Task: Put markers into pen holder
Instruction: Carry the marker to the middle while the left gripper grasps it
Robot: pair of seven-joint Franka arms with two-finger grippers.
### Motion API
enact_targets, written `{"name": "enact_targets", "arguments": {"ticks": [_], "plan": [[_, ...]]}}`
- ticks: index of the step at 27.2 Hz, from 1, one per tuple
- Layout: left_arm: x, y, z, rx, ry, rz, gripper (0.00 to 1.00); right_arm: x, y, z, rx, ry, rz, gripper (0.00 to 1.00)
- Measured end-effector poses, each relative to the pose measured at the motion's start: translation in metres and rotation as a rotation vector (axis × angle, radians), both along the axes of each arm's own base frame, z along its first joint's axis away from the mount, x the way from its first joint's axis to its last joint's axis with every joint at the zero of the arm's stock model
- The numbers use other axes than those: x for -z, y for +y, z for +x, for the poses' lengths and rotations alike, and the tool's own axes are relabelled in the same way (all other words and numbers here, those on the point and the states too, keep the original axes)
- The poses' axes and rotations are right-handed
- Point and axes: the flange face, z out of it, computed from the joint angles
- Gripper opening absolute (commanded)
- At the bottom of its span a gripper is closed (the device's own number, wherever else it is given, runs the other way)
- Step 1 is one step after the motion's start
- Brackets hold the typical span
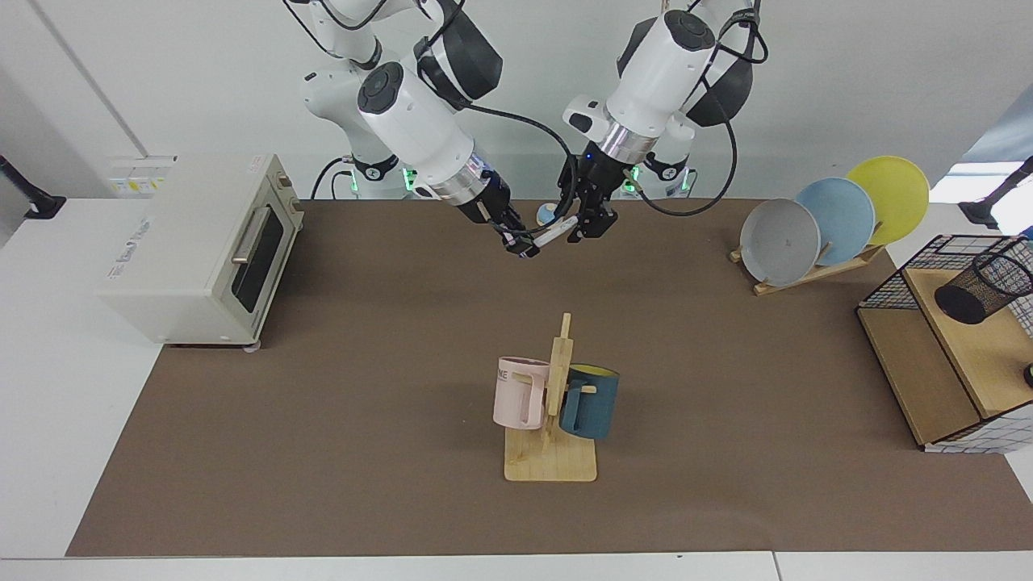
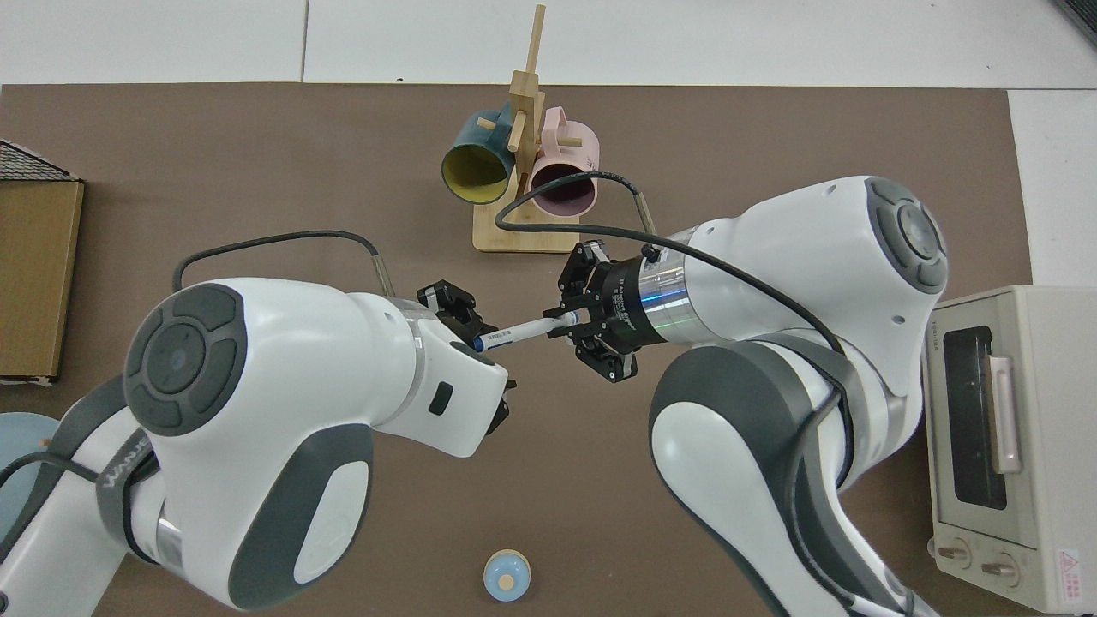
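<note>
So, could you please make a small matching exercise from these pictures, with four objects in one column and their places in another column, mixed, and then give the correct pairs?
Things:
1. marker
2. pen holder
3. pink mug
4. yellow plate

Places:
A. hanging on the wooden mug tree
B. held in the air between the right gripper and the left gripper
C. standing in the wooden plate rack with two other plates
D. standing upright on the top wooden shelf of the wire basket

Pairs: 1-B, 2-D, 3-A, 4-C
</note>
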Motion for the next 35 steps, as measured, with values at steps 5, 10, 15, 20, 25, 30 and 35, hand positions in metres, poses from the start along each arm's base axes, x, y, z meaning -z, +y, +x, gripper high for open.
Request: {"name": "enact_targets", "arguments": {"ticks": [5, 10, 15, 20, 25, 30, 35], "plan": [[-0.004, 0.002, 0.003, 0.018, -0.021, -0.004, 0.37, 0.000, 0.000, 0.000, 0.001, 0.000, 0.000, 0.00], [-0.006, 0.002, 0.004, 0.021, -0.028, -0.005, 0.18, -0.001, -0.001, 0.000, -0.002, 0.001, 0.000, 0.00], [-0.007, 0.004, 0.007, 0.018, -0.039, -0.009, 0.13, -0.003, -0.001, -0.002, -0.007, 0.004, 0.001, 0.00], [-0.010, 0.004, 0.007, 0.019, -0.045, -0.011, 0.00, -0.006, -0.002, -0.002, -0.006, 0.000, 0.003, 0.08], [-0.015, 0.003, 0.008, 0.027, -0.055, -0.017, 0.00, -0.008, -0.003, -0.002, -0.005, -0.004, 0.005, 1.00], [-0.025, 0.000, 0.006, 0.034, -0.070, -0.025, 0.00, -0.003, -0.003, -0.002, -0.012, -0.007, -0.020, 1.00], [-0.026, 0.000, 0.005, 0.038, -0.069, -0.024, 0.00, -0.002, -0.004, -0.001, -0.018, -0.014, -0.036, 1.00]]}}
